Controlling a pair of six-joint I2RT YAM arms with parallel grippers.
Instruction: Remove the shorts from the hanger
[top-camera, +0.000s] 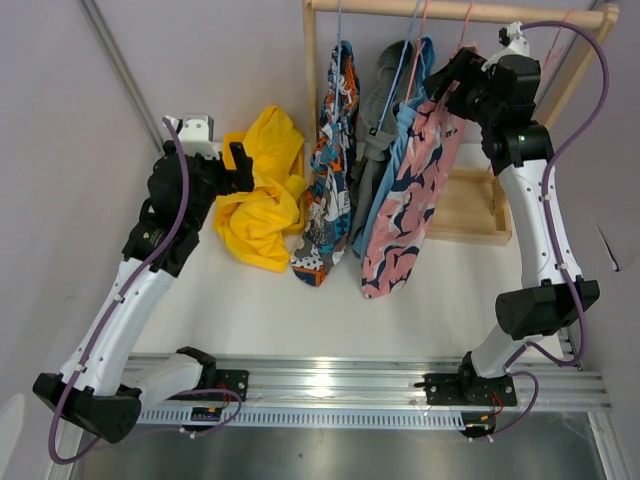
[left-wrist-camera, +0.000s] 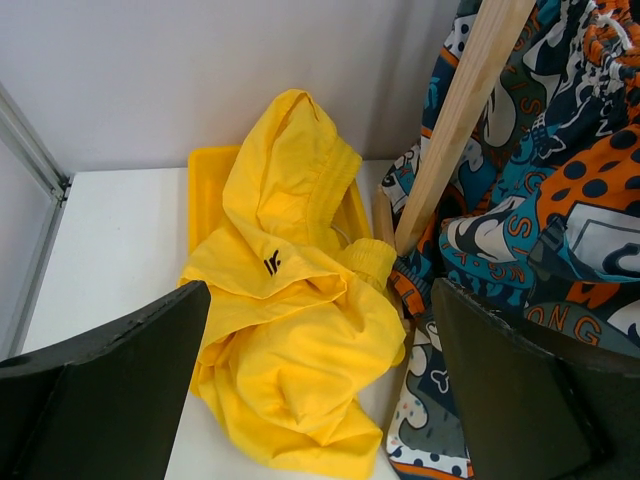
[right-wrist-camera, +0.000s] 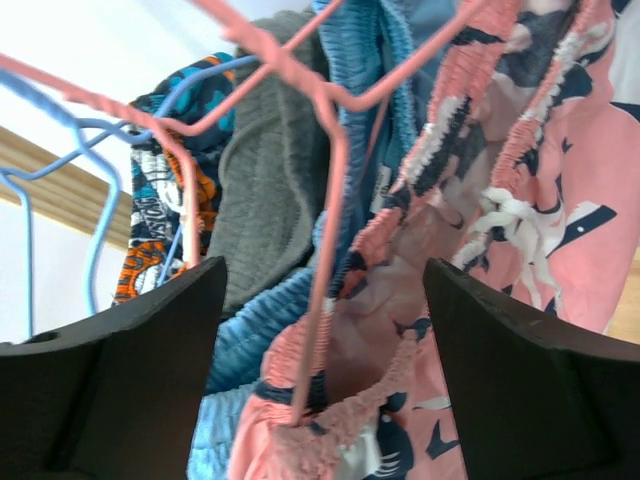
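Already down: yellow shorts (top-camera: 262, 190) lay heaped beside our left gripper (top-camera: 240, 162) — fingers spread, empty.
Right gripper (top-camera: 442, 80): fingers parted at the waistband of the pink shorts (right-wrist-camera: 560, 200) — placed, we judged, to free them from the hanger (right-wrist-camera: 337, 180).

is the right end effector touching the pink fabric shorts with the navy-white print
Cannot tell. Right wrist view: the open right end effector straddles the pink fabric shorts, its fingers overlapping the cloth, showing neither contact nor a gap.

Letters "ONG" show on the printed shorts (left-wrist-camera: 545, 200); the yellow shorts (left-wrist-camera: 300, 350) bear a small dark logo.
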